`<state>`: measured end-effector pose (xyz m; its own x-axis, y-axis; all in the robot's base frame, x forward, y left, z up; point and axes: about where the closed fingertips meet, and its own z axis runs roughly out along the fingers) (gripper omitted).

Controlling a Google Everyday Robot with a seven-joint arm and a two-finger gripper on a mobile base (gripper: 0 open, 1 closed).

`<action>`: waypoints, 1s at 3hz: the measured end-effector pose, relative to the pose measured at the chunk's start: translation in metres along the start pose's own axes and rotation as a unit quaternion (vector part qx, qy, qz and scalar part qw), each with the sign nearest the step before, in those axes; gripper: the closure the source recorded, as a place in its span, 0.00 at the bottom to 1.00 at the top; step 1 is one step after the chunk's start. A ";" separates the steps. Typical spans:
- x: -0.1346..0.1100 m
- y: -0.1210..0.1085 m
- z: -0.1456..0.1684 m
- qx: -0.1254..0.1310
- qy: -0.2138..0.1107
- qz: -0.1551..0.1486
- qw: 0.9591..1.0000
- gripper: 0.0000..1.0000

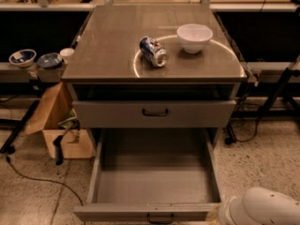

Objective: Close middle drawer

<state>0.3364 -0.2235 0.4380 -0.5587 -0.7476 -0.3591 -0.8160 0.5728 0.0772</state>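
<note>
— Where is the gripper (220, 215)?
— Low in the bottom right corner, at the left end of the white rounded arm (265, 209); it sits just beside the right end of the drawer's front panel; whether it is spread or pressed together, I cannot tell.

— And the middle drawer (150, 182)?
— Standing far out of the cabinet toward the camera; its long grey tray is bare; its low front panel runs along the bottom edge, with the small black handle (160, 218) at its centre, well left of the gripper.

— What is above it?
— The taller-fronted top drawer (117, 114), grey, with its own black handle (155, 112); a dark gap shows between it and the cabinet top (108, 46).

— Anything on that top?
— A blue and white can (153, 51) lying on its side near the middle; a white bowl (194, 35) upright, just beyond it to the right; the two are apart.

— And further out?
— An open cardboard box (58, 121) on the speckled floor to the left of the cabinet; behind it a low shelf with two dark bowls (22, 56) and a small white cup (68, 54); black cables trail across the floor on both sides.
</note>
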 end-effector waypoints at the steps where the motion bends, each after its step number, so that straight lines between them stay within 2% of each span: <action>1: 0.000 0.000 0.000 0.000 0.000 0.000 1.000 1.00; 2: -0.003 -0.007 0.012 0.000 -0.004 0.002 1.000 1.00; 3: -0.023 -0.022 0.031 -0.002 -0.015 -0.011 1.000 1.00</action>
<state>0.3718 -0.2081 0.4155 -0.5364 -0.7497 -0.3877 -0.8285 0.5552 0.0727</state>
